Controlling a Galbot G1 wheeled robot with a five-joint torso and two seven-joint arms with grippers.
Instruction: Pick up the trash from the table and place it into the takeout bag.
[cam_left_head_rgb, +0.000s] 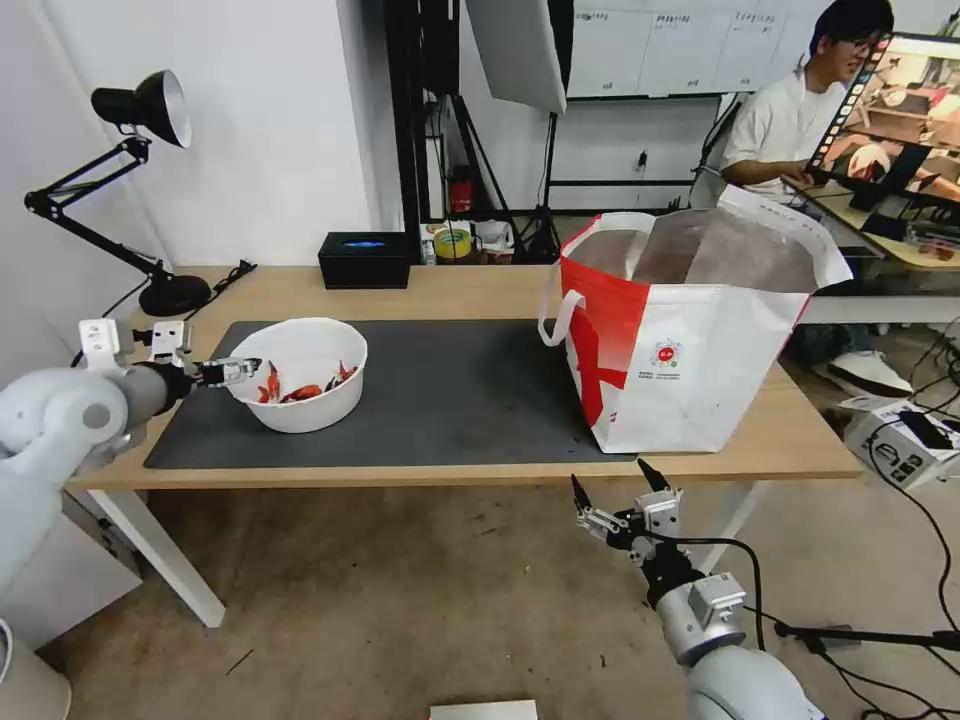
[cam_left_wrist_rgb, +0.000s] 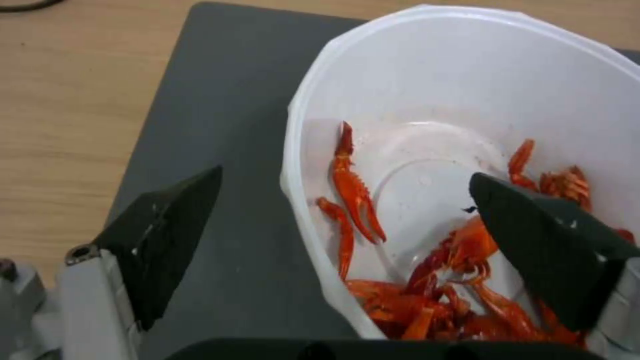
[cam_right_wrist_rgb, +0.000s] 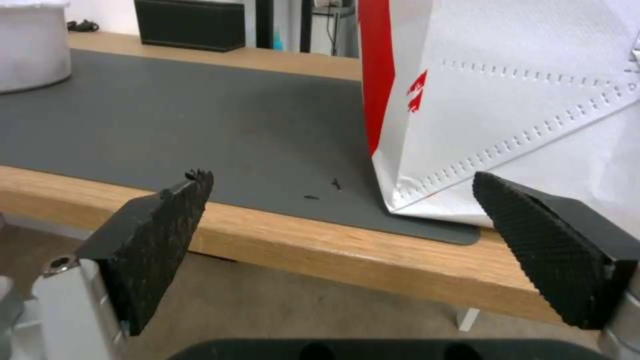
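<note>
Left gripper straddling the bowl rim — grasp step of the last visible piece of trash.

Head view: left gripper (cam_left_head_rgb: 243, 371) sits at the near-left rim of the white bowl (cam_left_head_rgb: 300, 375) on the dark mat (cam_left_head_rgb: 450, 400) of the table (cam_left_head_rgb: 480, 285); takeout bag (cam_left_head_rgb: 690, 330) stands well off to its right, mouth open. Right gripper (cam_left_head_rgb: 612, 492) hangs below the table edge in front of the bag, fingers spread, idle.
Left wrist view: fingers apart — one finger (cam_left_wrist_rgb: 167, 235) outside over the mat, the other inside above the crayfish shells (cam_left_wrist_rgb: 427, 295), the rim between them. Judgement: closing on the rim comes next, then lift level to avoid spilling.
Right wrist view: spread pads, nothing between; bag corner just ahead.
</note>
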